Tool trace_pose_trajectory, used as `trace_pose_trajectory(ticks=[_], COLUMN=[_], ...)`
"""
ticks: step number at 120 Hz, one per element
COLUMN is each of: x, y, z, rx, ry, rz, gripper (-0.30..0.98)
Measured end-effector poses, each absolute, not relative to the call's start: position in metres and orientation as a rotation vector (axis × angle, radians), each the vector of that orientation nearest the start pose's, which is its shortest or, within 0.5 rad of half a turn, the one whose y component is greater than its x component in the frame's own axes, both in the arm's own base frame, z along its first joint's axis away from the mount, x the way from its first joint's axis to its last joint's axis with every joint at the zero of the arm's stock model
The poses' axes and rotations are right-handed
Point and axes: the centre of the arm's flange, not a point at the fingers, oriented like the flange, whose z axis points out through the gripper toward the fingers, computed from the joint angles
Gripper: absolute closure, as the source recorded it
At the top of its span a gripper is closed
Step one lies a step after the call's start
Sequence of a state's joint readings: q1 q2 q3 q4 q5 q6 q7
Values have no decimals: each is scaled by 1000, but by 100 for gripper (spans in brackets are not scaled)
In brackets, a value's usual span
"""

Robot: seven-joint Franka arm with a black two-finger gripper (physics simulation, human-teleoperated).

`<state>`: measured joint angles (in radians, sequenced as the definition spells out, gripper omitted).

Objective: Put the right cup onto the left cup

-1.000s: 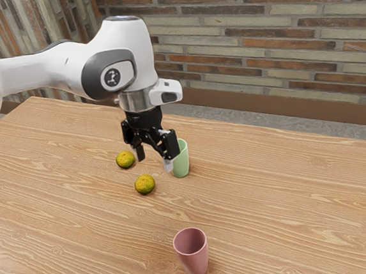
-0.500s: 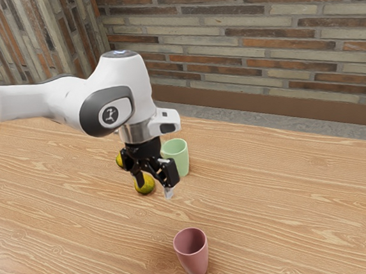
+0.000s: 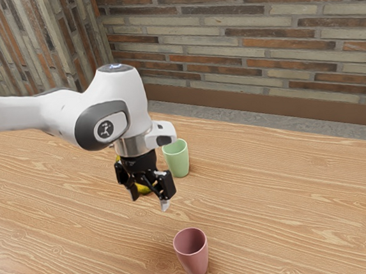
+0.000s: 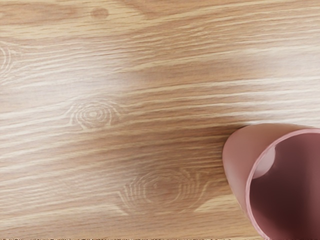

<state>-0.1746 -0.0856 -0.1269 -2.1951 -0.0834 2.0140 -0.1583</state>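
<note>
Your gripper (image 3: 150, 201) is hovering empty, fingers parted.
The exterior view is showing you two yellow fruits (image 3: 143, 189) and one green cup (image 3: 179, 163); both views are showing one pink cup (image 3: 194, 262), standing upright on the table (image 3: 279, 212).

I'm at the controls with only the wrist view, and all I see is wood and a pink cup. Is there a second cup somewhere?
Observer: Yes, a green cup stands upright on the table.
Visitor: Has the robot grabbed the pink cup yet?
Observer: No, the end effector is open.
Visitor: Anything out there besides cups?
Observer: Yes, in the exterior view a yellow citrus fruit peeks out from behind the end effector.
</note>
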Motion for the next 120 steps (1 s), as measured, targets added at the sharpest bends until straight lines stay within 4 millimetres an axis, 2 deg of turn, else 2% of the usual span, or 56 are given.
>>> trace_pose_trajectory(ticks=[76, 120], x=[457, 463], y=[-193, -202], z=[389, 364], rx=[-3167, -3166], ry=[195, 191], rz=[241, 286], gripper=[2, 2])
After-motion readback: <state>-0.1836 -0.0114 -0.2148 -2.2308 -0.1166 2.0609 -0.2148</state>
